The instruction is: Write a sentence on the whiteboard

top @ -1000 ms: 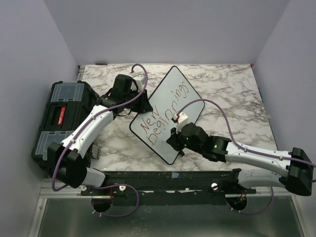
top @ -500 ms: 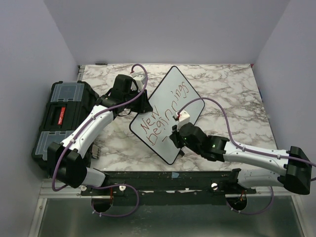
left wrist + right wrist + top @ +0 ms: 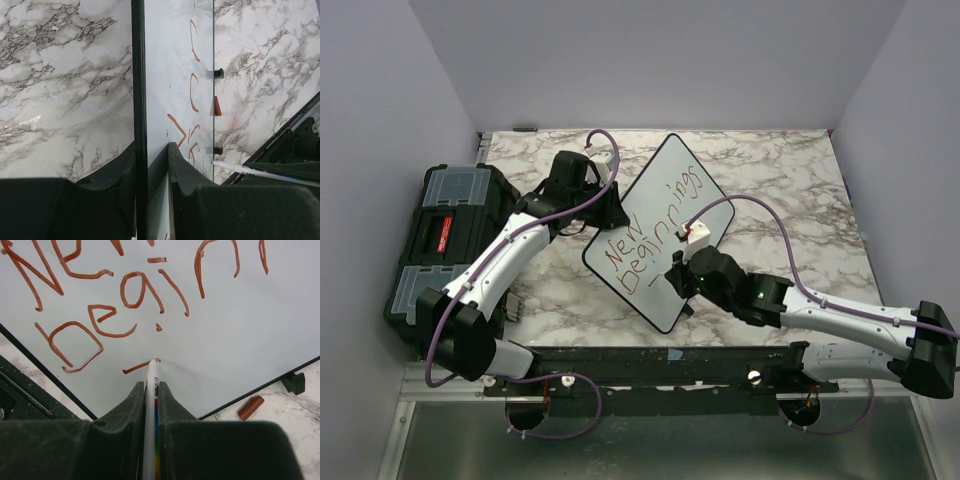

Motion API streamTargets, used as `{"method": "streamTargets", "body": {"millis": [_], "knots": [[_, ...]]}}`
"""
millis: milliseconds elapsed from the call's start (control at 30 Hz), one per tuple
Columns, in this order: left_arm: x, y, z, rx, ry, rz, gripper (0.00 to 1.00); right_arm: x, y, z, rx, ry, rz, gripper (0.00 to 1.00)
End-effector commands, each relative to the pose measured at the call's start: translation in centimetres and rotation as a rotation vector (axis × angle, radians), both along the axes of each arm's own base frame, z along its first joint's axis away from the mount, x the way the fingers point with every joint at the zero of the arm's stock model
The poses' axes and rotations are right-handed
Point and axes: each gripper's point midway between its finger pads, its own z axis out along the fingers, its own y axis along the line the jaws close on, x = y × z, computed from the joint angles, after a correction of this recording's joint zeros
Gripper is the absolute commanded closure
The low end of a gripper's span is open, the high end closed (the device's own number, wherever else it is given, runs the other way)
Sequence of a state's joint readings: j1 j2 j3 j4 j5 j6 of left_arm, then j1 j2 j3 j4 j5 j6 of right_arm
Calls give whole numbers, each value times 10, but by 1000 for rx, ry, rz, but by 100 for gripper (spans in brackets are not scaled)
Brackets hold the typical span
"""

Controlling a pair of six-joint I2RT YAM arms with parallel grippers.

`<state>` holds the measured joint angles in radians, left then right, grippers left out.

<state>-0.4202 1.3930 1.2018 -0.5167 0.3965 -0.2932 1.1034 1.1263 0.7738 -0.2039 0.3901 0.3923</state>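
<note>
The whiteboard (image 3: 695,215) lies turned diagonally on the marble table, with red lettering (image 3: 650,232) reading "New Beginnings" in two lines. My left gripper (image 3: 610,208) is shut on the board's far-left black edge (image 3: 138,100). My right gripper (image 3: 677,277) is shut on a white marker (image 3: 149,405). The marker's tip touches the board at the end of a short red stroke (image 3: 141,365) below "Be". The lettering also shows in the right wrist view (image 3: 107,315) and edge-on in the left wrist view (image 3: 192,75).
A black toolbox (image 3: 445,235) stands at the table's left edge beside my left arm. A red marker cap (image 3: 250,407) lies on the marble (image 3: 790,190) just off the board's near edge, next to a small black foot (image 3: 295,383).
My right gripper has shifted slightly right along the board, and a short red stroke now shows below the second line. The left gripper and the board have not moved.
</note>
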Motion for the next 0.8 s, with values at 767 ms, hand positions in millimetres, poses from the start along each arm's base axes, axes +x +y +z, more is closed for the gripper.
{"method": "streamTargets", "body": {"millis": [767], "knots": [[-16,25,-50,235,31,-46,100,-6,27,-10,45,98,31,99]]}}
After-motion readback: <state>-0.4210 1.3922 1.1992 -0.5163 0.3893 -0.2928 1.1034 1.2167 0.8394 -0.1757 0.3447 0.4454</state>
